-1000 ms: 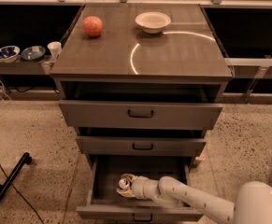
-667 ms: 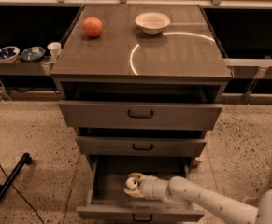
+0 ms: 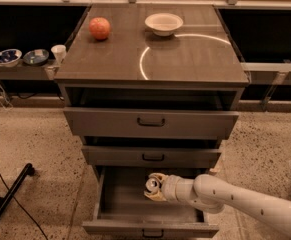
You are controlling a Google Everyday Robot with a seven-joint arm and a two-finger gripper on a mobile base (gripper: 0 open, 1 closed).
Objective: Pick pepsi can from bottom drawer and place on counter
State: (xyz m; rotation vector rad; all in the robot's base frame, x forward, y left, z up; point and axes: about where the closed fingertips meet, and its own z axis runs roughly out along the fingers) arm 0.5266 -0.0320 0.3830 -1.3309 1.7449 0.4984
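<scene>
Obs.: your gripper (image 3: 154, 187) is raised above the floor of the bottom drawer (image 3: 125, 200), at the end of the white arm (image 3: 245, 205) that enters from the lower right. Its two pale fingers (image 3: 158, 176) are closed against the pepsi can (image 3: 151, 183), one above and one below. The can's silver top faces up and to the left.

Labels: you cannot read any writing or brand mark on the can; only the top and a sliver of dark body show.

Containers: the bottom drawer is pulled far out, and you see only bare floor in it. The middle drawer (image 3: 152, 156) and the top drawer (image 3: 150, 122) each stand out a little, insides in shadow.

On the counter (image 3: 195, 64), a white bowl (image 3: 164, 23) shows only its pale inside. An orange-red fruit (image 3: 99, 28) sits well to its left. A curved light reflection (image 3: 144, 64) crosses the surface.

On the side shelf to the left: two small blue bowls (image 3: 7, 57) and a white cup (image 3: 59, 52), contents not discernible.
</scene>
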